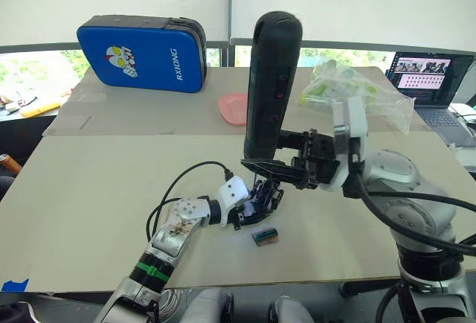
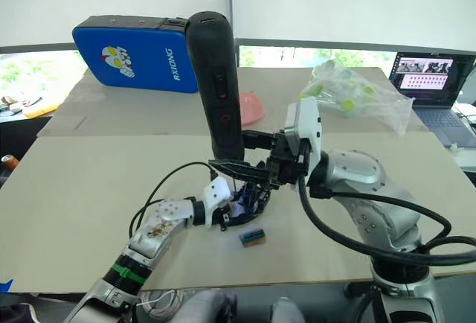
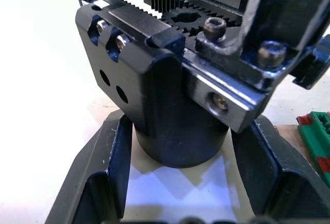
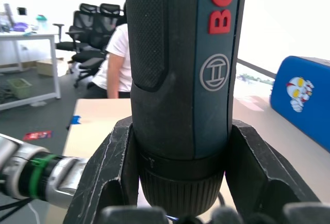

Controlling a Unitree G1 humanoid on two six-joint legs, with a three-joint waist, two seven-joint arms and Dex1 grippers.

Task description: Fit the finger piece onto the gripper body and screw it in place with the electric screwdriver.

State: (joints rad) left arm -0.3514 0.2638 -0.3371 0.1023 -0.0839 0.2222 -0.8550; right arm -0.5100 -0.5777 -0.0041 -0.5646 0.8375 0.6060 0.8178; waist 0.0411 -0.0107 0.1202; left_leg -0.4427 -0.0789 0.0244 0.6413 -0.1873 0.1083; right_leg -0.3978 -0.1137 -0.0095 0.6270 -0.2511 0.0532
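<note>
Jaws of the right gripper [image 1: 269, 168] are clamped around the upright electric screwdriver [image 1: 272, 85], its tip pointing down at the gripper body [image 1: 262, 198]. That body sits between the left gripper's [image 1: 251, 205] jaws, which are opening around its round base; a green-and-brown block [image 1: 265, 236] lies just beside them.

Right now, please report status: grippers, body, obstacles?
Left gripper opening around body. Right gripper shut on screwdriver, upright above body. Small green block beside body, not touching.
</note>
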